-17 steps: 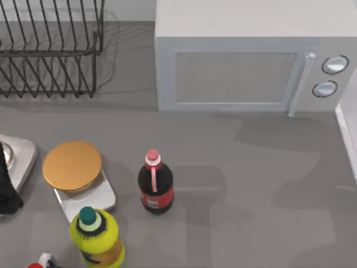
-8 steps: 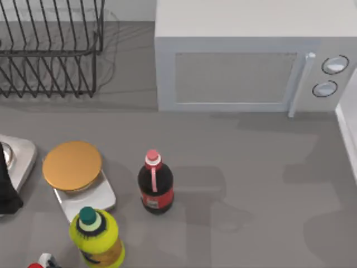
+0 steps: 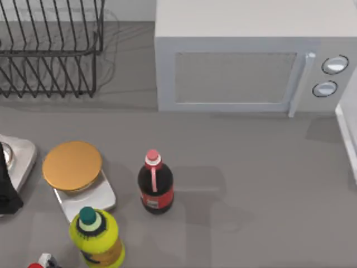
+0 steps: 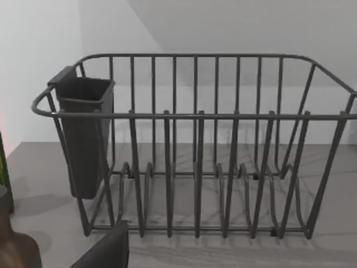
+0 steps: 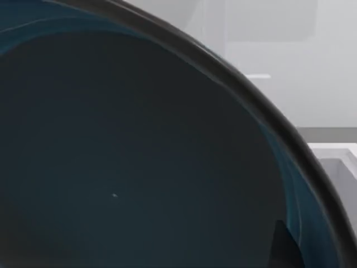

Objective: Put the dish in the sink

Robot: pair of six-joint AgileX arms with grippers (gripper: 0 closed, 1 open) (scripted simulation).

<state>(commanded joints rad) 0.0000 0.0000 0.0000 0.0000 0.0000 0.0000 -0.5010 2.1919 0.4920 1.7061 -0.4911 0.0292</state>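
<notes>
The dish (image 5: pixel 128 162), a blue bowl with a dark rim, sits very close in the right wrist view. One dark fingertip (image 5: pixel 283 245) of my right gripper lies over its inner wall, and the gripper is shut on the dish. Past the dish's rim I see the white sink (image 5: pixel 333 161). The sink's white edge (image 3: pixel 347 131) also runs along the table's right side in the top view. My left arm (image 3: pixel 5 190) is parked at the table's left edge.
A microwave (image 3: pixel 245 61) stands at the back, a wire dish rack (image 3: pixel 50 50) at the back left. A golden disc on a silver scale (image 3: pixel 72 165), a cola bottle (image 3: pixel 154 183) and a yellow bottle (image 3: pixel 95 234) stand front left.
The arm's shadows on the table have slid toward the right edge. The objects on the table and the left arm have not moved.
</notes>
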